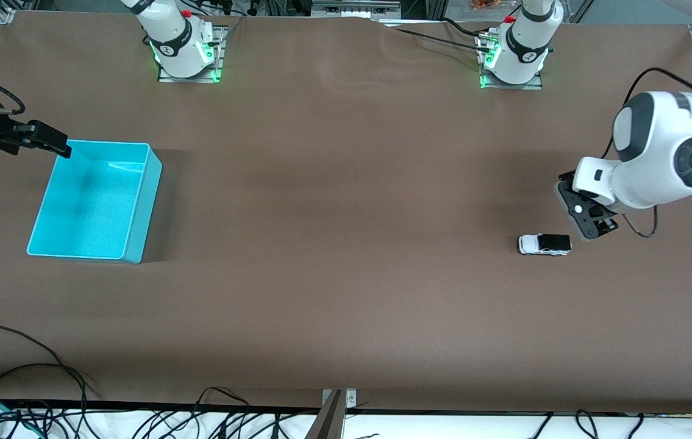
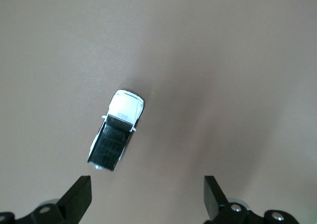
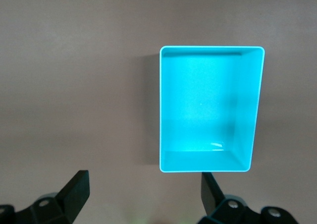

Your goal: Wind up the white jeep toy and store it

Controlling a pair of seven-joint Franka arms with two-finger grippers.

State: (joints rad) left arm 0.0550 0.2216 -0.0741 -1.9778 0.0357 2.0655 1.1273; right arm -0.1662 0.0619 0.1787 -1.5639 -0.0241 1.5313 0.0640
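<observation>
Lowest on the table, at lower right of the front view, the white jeep toy [image 1: 544, 244] lies lengthwise across, just under the left end effector [image 1: 589, 222], fingers spread. Right end effector [image 1: 47, 141], also spread, waits over the cyan bin's [image 1: 138, 244] corner, well apart.

We note a brown table [image 1: 346, 292] carrying a cyan bin [image 1: 146, 201] toward the right arm's end and a white jeep toy [image 1: 544, 244] toward the left arm's end, well apart.

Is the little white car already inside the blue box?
No, the white jeep toy sits on the bare table at the left arm's end, and the cyan bin holds nothing.
</observation>
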